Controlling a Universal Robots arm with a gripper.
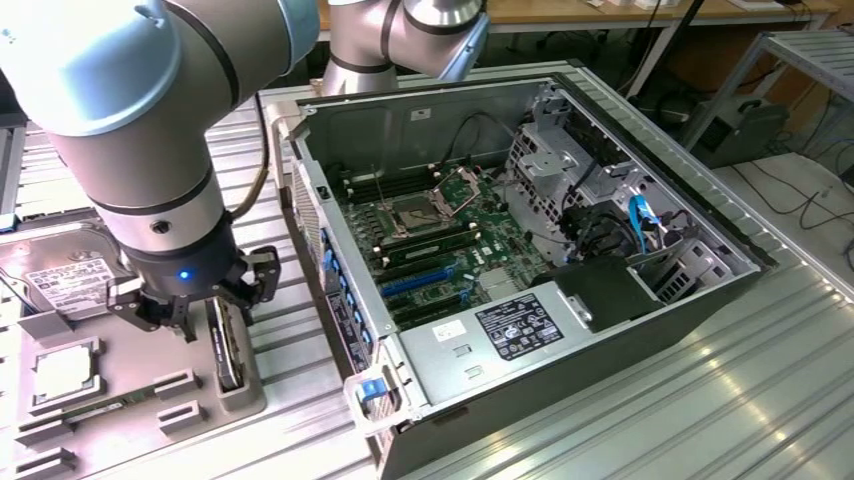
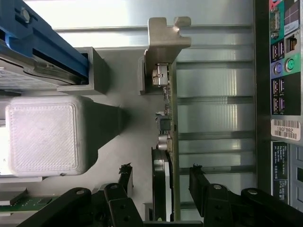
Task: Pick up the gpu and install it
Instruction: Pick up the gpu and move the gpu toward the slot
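Beside the open computer case (image 1: 400, 125), on the exterior view's left, the gray holder tray (image 1: 247, 395) carried the gpu (image 1: 230, 350), standing on edge in its slot. Nothing of the task was done yet: the card was neither lifted nor seated on the motherboard (image 1: 441, 240). The gripper (image 2: 161, 184) hung over it, jaws spread wide to either side of the card's edge, clasping nothing. A labelled hard drive (image 1: 60, 282) sat close by; the case's near wall stood between tray and motherboard.
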